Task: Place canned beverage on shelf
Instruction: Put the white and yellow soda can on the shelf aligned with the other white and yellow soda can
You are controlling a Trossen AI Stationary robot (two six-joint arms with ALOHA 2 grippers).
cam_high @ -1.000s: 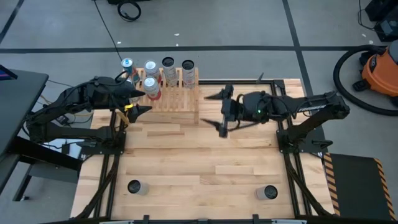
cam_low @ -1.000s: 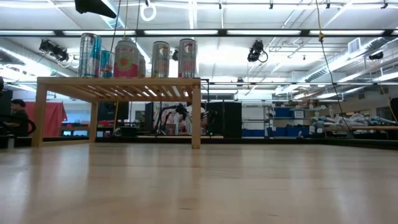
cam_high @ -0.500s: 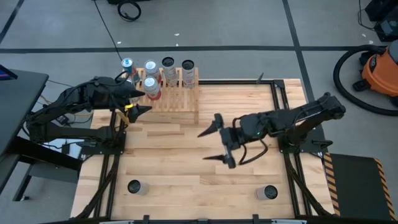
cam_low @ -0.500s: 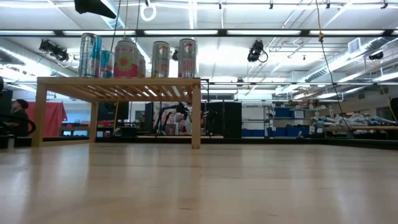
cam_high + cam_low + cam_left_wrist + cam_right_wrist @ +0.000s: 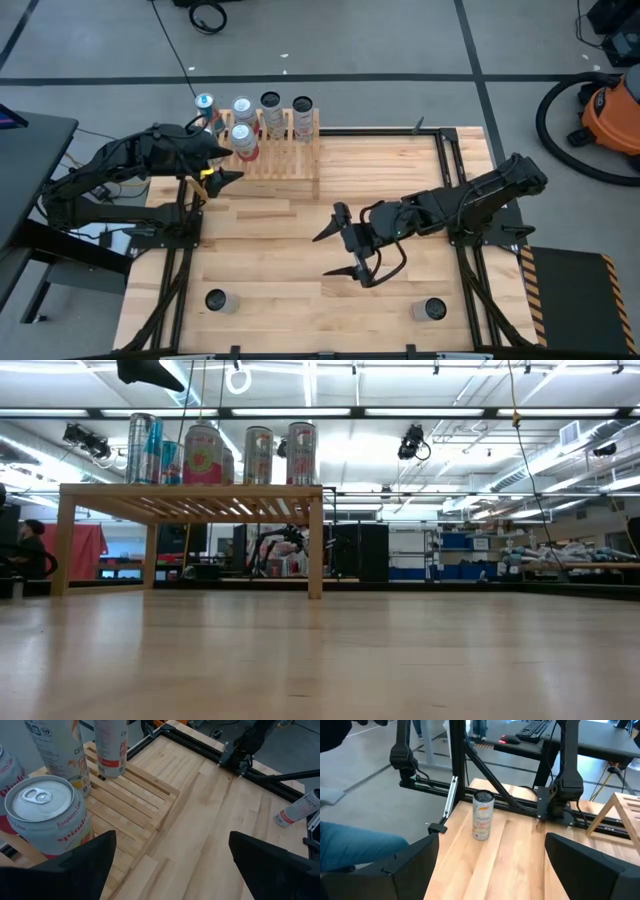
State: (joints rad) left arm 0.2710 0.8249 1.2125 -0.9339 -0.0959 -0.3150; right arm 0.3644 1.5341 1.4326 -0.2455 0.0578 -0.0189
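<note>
The right gripper (image 5: 340,243) hangs over the middle of the table (image 5: 270,255) with its two fingers spread wide and nothing between them. Its wrist camera looks past those fingers toward a single upright can (image 5: 482,815) near the table's front left corner (white with orange print, its label too small to read); the same can shows from above (image 5: 216,299). A second can (image 5: 433,309) stands near the front right corner, well apart from the first.

The left gripper (image 5: 216,162) waits at the far left of the table, just beside the shelf (image 5: 285,160), fingers likewise spread and empty. In its wrist view a pink-and-white raspberry can (image 5: 47,817) stands on the slats right in front of it.

The shelf sits at the table's far edge, left of centre. Cans stand upright along its back and left part, among them the pink one (image 5: 243,141) at the left, while the nearer slats toward the right are bare. From table height the cans (image 5: 203,455) line up on the slatted top above the plain legs.

Beyond the table, an orange shop vacuum (image 5: 610,110) stands on the floor at the right.
</note>
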